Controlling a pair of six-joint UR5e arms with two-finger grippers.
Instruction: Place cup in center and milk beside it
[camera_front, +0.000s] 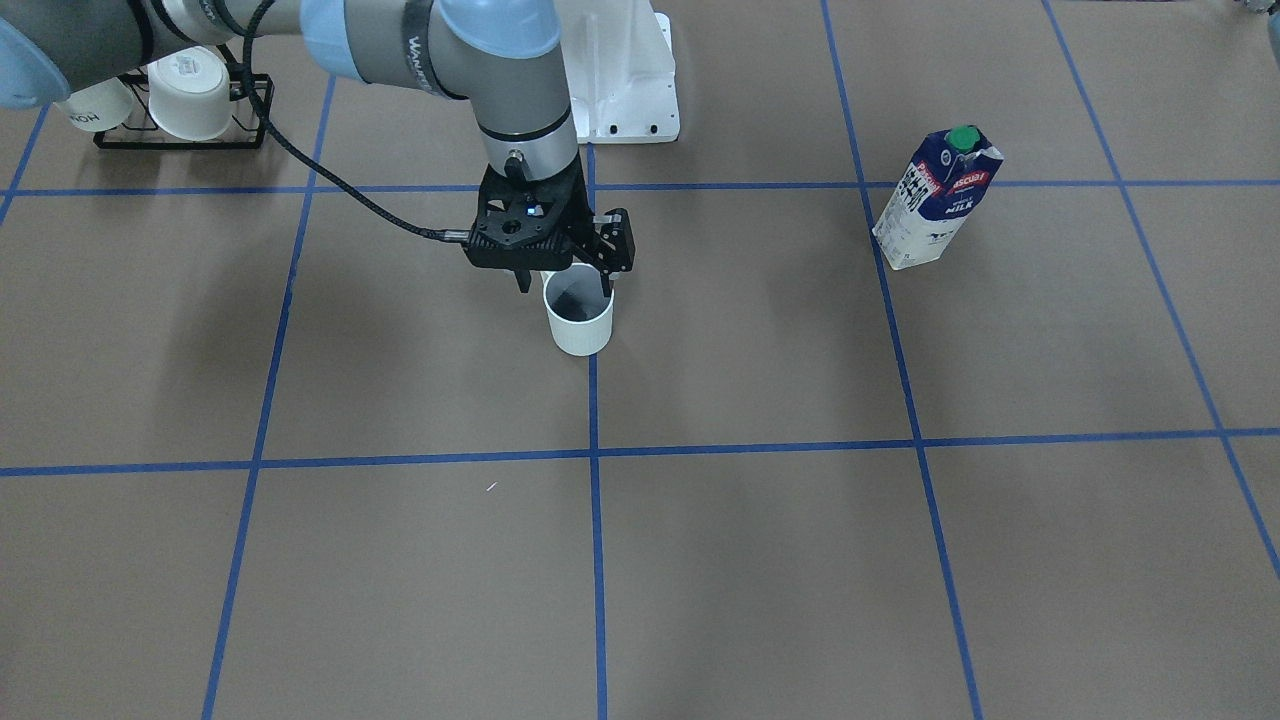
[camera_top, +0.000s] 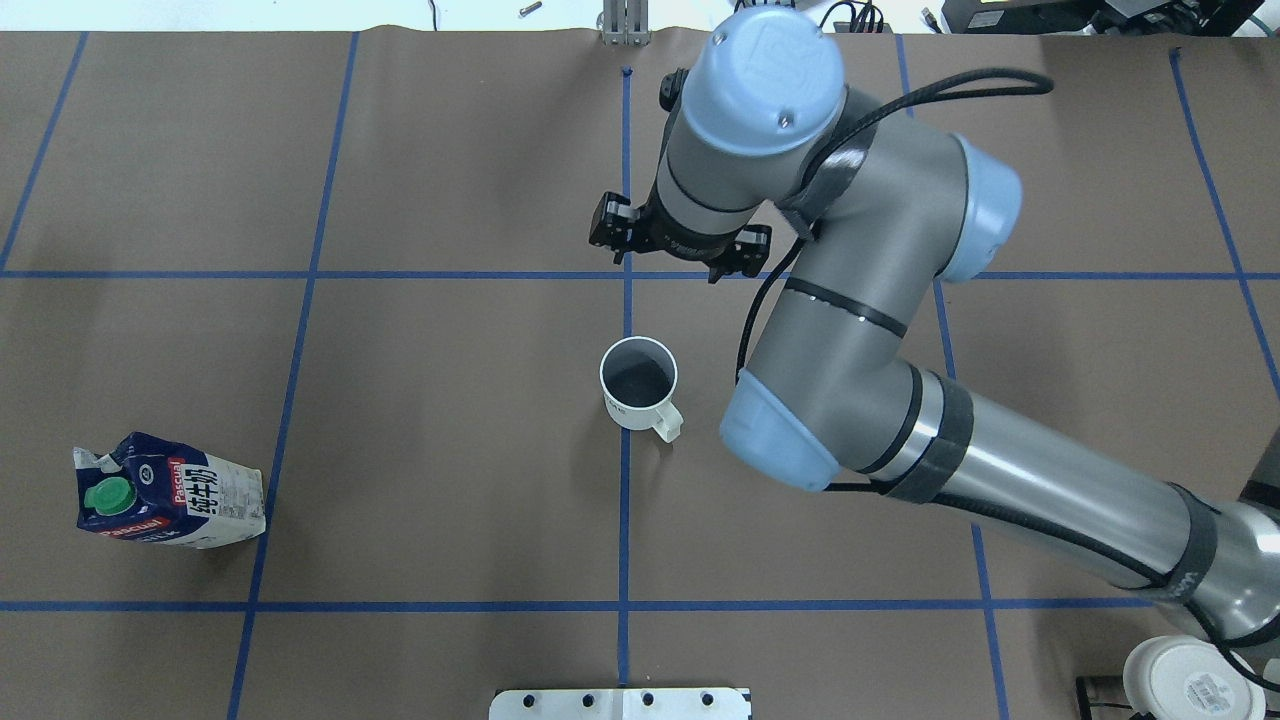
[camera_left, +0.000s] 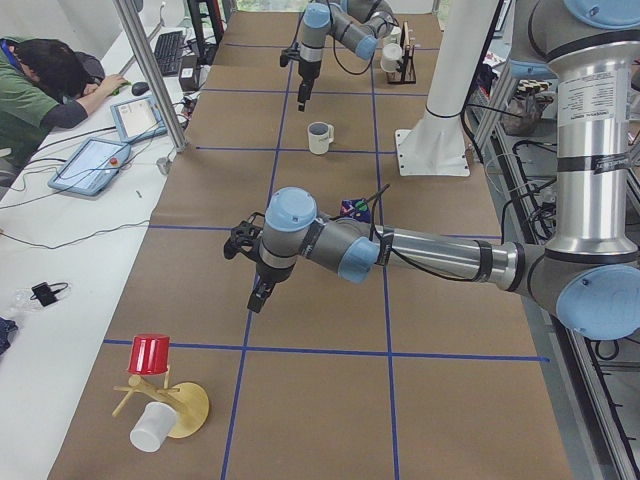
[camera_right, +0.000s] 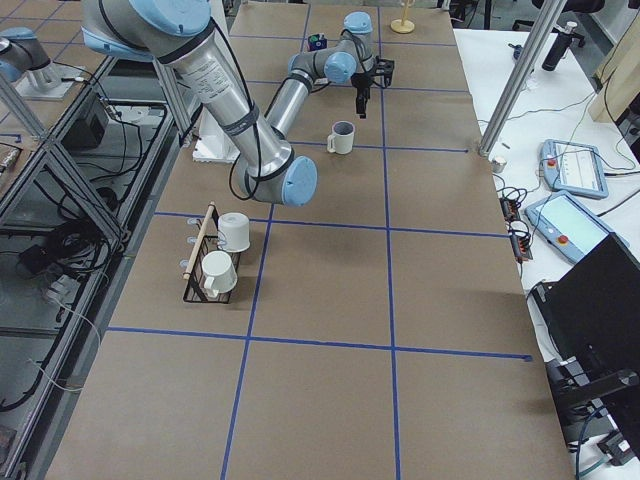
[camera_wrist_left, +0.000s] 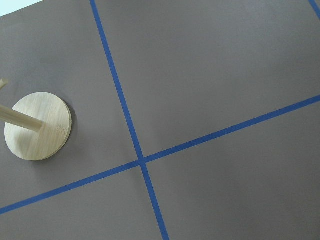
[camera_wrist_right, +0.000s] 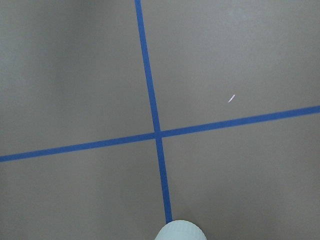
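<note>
Task state, read from the robot's edge of the bench outward. Nearest that edge, toward the bench's left end, the milk (camera_top: 175, 495) stands upright and alone, well apart from the cup (camera_top: 640, 385). Setting it beside the cup is judged the step left to do. The left claw (camera_left: 257, 300) hovers over the bench nearer the left end, apart from the carton. It is open. At the middle of the bench, about midway between its long edges, the cup stands upright on a blue tape line (camera_top: 624, 520), so the first step appears done. Just beyond it, toward the far edge, the right claw (camera_front: 565, 290) hangs raised above the cup, jaws apart and empty. The cup is plain white with a dark grey inside, its small loop handle turned toward the robot's edge. The milk is a tall carton, navy above and white below, with a red banner and a round green cap (camera_top: 108, 495).
</note>
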